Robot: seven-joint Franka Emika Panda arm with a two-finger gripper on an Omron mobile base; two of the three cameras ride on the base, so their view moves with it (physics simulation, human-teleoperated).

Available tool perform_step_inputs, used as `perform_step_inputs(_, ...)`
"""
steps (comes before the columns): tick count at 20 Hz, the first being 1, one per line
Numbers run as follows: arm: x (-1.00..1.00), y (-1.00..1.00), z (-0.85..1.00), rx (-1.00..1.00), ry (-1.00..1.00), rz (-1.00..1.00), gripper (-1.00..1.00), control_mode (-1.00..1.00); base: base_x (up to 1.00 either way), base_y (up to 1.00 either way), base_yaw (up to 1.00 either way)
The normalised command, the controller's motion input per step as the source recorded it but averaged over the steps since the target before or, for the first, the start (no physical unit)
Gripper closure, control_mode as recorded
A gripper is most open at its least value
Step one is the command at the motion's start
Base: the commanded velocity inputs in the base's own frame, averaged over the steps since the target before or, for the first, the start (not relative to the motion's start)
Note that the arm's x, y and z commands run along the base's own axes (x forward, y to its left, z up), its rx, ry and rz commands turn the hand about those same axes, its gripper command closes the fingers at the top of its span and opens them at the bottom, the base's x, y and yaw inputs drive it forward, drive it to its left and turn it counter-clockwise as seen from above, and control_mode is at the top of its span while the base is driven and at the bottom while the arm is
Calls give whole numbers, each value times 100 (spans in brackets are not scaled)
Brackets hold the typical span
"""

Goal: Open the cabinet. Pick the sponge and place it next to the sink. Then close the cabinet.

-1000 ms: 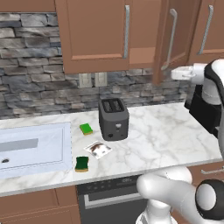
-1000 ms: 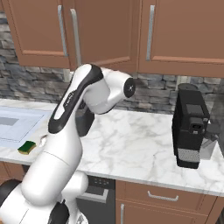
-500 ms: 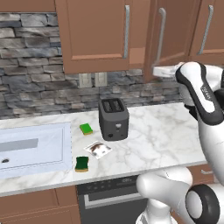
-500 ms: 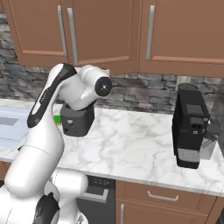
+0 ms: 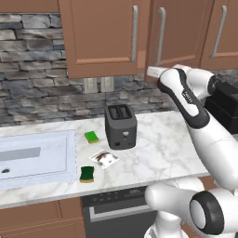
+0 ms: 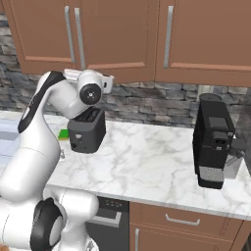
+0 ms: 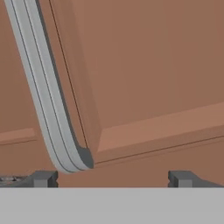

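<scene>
A dark toaster (image 5: pixel 121 126) stands beside a light-green sponge (image 5: pixel 91 136) and photo card (image 5: pixel 104 159).

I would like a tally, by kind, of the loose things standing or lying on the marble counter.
Sponges: 2, a dark green sponge with orange-brown layer and a bright light-green sponge
Black toaster: 1
Black coffee machine: 1
Flat printed card: 1
Total: 5

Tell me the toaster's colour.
Dark grey, almost black; the toaster shows best in the left base view.
</scene>
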Motion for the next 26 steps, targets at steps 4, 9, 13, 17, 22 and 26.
perform_step_inputs(4, 35, 32, 0, 0, 0, -9, -100, -100, 0, 0, 0)
perform_step_inputs(9, 36, 24, 0, 0, 0, -7, -100, -100, 0, 0, 0)
perform_step_inputs(13, 36, 18, 0, 0, 0, -5, -100, -100, 0, 0, 0)
perform_step_inputs(17, 34, 19, 0, 0, 0, -3, -100, -100, 0, 0, 0)
perform_step_inputs(22, 33, 17, 0, 0, 0, -3, -100, -100, 0, 0, 0)
perform_step_inputs(26, 29, 15, 0, 0, 0, -1, -100, -100, 0, 0, 0)
